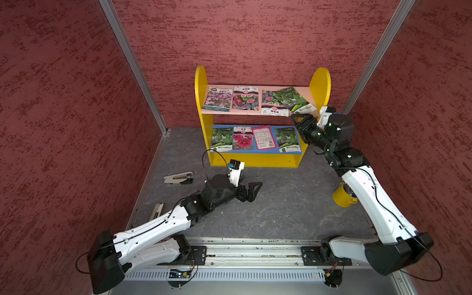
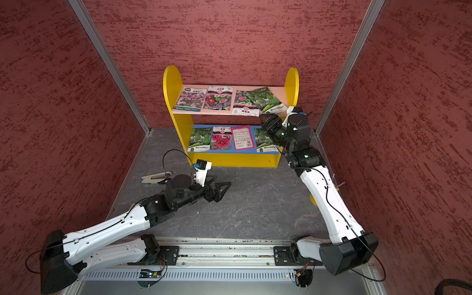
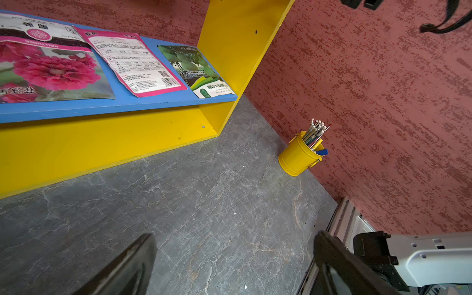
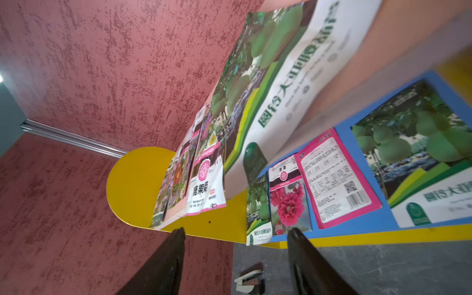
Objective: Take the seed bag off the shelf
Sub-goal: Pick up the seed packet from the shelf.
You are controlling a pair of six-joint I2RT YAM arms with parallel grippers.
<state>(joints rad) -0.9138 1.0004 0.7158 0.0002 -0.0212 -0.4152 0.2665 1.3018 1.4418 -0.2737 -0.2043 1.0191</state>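
Nearest my camera head, the aluminium rail (image 1: 255, 249) carries both arm bases along the front edge of the grey counter (image 1: 281, 217). My left end effector (image 1: 251, 183) is held well above the counter in front of the shelf (image 1: 255, 160), with its jaws spread wide and nothing in them. My right end effector (image 1: 295, 118) is raised to the right end of the shelf's pale pink upper board. Its fingers (image 4: 176, 255) stand apart in the wrist view, with nothing between them. It sits just below the front edge of that board.

The gourd seed bag (image 1: 293, 101) lies tilted at the right end of the upper board. It overlaps the flower packet (image 1: 270, 104) beside it, and one corner hangs over the board's front edge, close to the right end effector. I cannot tell whether they touch. Two more flower packets lie flat to the left, and four packets sit in a row on the blue lower board (image 1: 274, 129). A stapler (image 1: 178, 178) rests on the counter left of the shelf. A yellow bucket (image 3: 298, 155) of pens stands by the right wall.
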